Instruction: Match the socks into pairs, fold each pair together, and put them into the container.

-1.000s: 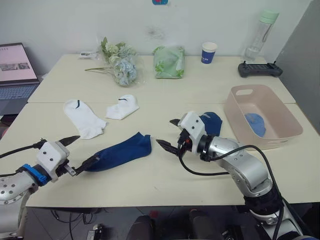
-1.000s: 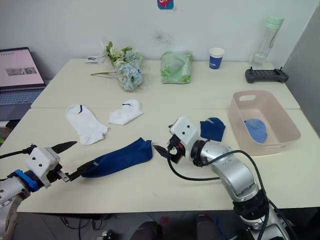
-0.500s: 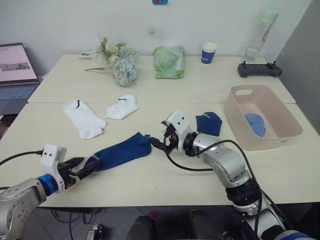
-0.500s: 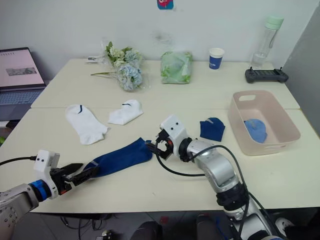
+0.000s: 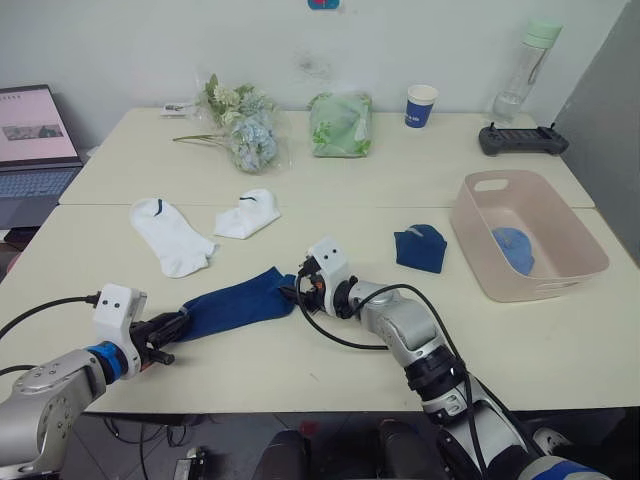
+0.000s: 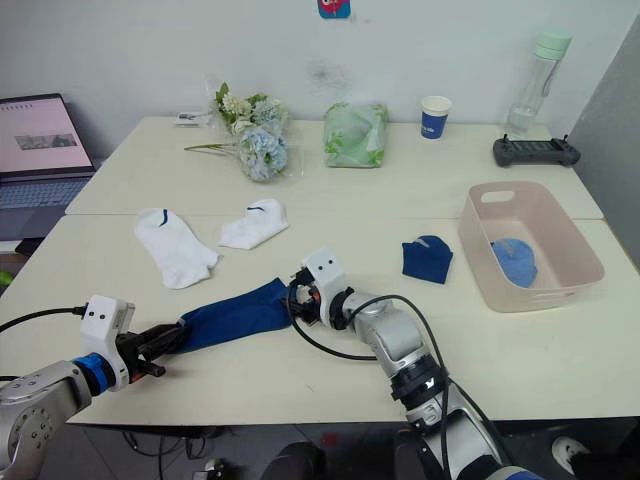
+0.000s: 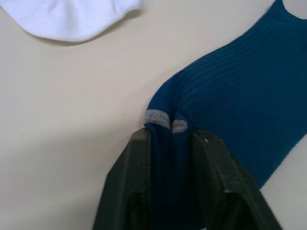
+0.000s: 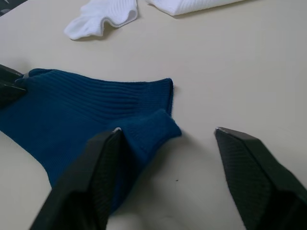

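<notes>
A navy sock lies stretched out flat near the table's front. My left gripper is shut on its left end, and the fingers pinch the bunched knit. My right gripper is at the sock's right end, open, with the cuff corner lying between its spread fingers. A second navy sock lies folded left of the container, a pale pink basin at the right with a light blue sock inside. Two white socks lie apart at the left middle.
Along the far side stand a flower bunch, a green bag, a blue-and-white paper cup, a bottle and a black controller. A laptop sits off the table's left edge.
My left gripper has slid onto the navy sock's left end and shut on it. My right gripper has moved left to the sock's cuff end and its fingers have narrowed.
</notes>
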Motion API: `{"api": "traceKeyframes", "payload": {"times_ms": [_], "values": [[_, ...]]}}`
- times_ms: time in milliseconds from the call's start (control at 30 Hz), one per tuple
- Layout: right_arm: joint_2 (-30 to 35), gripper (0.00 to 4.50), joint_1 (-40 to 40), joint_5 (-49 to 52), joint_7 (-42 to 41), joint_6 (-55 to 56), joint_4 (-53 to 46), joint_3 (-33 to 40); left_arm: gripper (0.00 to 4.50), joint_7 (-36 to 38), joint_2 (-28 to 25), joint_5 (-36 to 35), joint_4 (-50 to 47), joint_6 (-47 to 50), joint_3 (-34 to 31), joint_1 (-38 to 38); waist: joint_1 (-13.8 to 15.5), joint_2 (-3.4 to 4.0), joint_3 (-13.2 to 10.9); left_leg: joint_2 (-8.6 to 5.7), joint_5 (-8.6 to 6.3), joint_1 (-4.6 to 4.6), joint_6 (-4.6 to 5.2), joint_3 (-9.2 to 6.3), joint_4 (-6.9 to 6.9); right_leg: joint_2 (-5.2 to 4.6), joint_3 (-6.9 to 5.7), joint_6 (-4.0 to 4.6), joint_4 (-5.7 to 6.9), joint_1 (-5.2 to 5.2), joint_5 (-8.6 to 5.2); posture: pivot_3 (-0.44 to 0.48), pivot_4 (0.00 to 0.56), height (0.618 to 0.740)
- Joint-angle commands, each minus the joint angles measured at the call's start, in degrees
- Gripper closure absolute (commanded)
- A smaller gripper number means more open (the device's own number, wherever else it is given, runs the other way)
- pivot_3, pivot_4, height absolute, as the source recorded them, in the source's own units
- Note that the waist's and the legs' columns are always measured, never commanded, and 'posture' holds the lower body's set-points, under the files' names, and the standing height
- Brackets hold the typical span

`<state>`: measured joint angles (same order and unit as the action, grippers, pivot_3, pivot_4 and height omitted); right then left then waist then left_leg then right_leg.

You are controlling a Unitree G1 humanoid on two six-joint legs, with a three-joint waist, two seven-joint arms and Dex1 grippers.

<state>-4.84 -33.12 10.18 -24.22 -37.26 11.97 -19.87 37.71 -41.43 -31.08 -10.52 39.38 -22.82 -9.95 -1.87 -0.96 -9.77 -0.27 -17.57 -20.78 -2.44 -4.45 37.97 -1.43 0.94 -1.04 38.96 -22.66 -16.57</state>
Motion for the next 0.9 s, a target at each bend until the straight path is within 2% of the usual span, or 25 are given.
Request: {"api": "traceKeyframes", "payload": {"times_ms": [33, 67, 200, 267, 500, 700, 900], "values": [[-0.93, 2.63, -0.57, -0.15, -2.05, 1.25, -2.19, -1.57, 4.5, 1.61, 0.95, 0.12, -1.27, -0.31, 2.25, -1.38, 0.02, 0.0, 0.0, 0.01, 0.0, 0.0, 0.0, -0.02, 0.0, 0.0, -0.02, 0.0, 0.0, 0.0, 0.0, 0.0, 0.15, 0.74], [-1.03, 3.13, -0.32, -0.13, -2.16, 1.39, -2.5, -1.69, 4.5, 1.72, 1.05, 0.29, -1.57, -0.75, 2.35, -1.3, 0.02, 0.01, -0.01, 0.01, 0.0, 0.0, 0.0, -0.03, 0.0, 0.0, -0.03, 0.0, 0.0, 0.0, 0.0, 0.0, 0.15, 0.74], [-1.4, 4.42, 1.58, 1.32, -2.2, 1.45, -5.46, -0.52, 4.5, 2.42, 1.19, -0.65, -4.02, -1.14, 3.05, 0.35, 0.16, 0.0, 0.0, 0.0, 0.0, -0.01, 0.0, -0.02, 0.0, -0.01, -0.03, 0.0, 0.0, 0.01, 0.0, 0.0, 0.15, 0.74], [-1.07, 4.47, 2.55, 1.84, -1.93, 0.99, -7.52, 0.41, 4.5, 2.93, 0.97, -0.75, -4.98, -1.34, 3.75, 1.37, 0.24, 0.0, 0.0, -0.02, 0.0, -0.04, 0.0, -0.05, 0.0, -0.04, -0.06, 0.0, -0.01, 0.01, 0.0, 0.0, 0.15, 0.74], [7.17, 4.47, 9.81, 4.64, -2.66, -5.77, -24.64, 4.03, 4.5, 4.25, 0.72, -1.02, -8.21, -0.97, 8.24, 6.77, 0.12, -0.04, 0.02, -0.02, 0.0, -0.08, 0.0, -0.06, -0.01, -0.04, -0.07, -0.01, -0.03, 0.0, 0.0, 0.0, 0.15, 0.74], [16.77, 4.47, 21.5, 8.35, -1.83, -13.04, -41.75, 9.92, 4.5, 6.27, 0.8, 0.42, -12.54, -1.46, 14.93, 6.06, 0.11, -0.04, 0.02, -0.01, 0.0, -0.12, 0.0, -0.03, -0.04, -0.03, -0.04, -0.05, -0.1, -0.02, -0.03, 0.0, 0.15, 0.74], [21.42, 4.47, 32.6, 10.27, -0.29, -15.56, -51.62, 12.29, 4.5, 6.63, 0.96, 1.75, -15.17, -2.59, 18.96, 3.47, -0.02, -0.02, 0.0, 0.06, -0.01, -0.06, 0.01, -0.02, -0.05, 0.06, -0.01, -0.06, -0.05, 0.01, -0.04, 0.0, 0.15, 0.74]]}}
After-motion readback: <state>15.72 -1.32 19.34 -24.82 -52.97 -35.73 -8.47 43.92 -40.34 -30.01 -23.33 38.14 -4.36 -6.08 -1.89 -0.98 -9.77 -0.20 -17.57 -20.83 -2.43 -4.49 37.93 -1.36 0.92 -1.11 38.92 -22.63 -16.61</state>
